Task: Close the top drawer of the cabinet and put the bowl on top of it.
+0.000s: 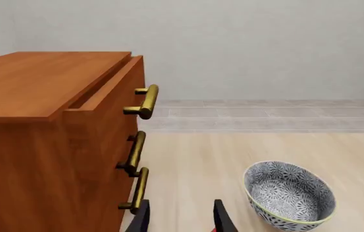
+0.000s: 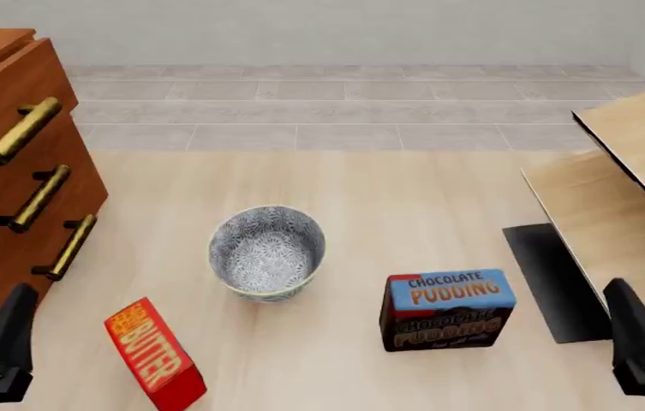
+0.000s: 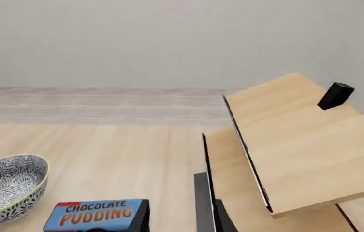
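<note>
While the top drawer (image 1: 108, 94) stands ajar, left gripper (image 1: 180, 218) sits parted and empty; right gripper is also parted and empty. Bowl (image 2: 266, 251) rests mid-table; an off-centre push risks jamming.

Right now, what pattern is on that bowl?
The bowl has a blue-and-white floral pattern and a yellowish rim, clearest in the left wrist view.

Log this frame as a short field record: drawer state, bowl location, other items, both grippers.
top drawer: pulled out a little from the cabinet
bowl: upright on the table, apart from the cabinet, empty
pudding box: standing, right of the bowl
butter box: standing tilted, near left of the bowl
left gripper: low at the near left, holding nothing
right gripper: low at the near right, holding nothing
</note>
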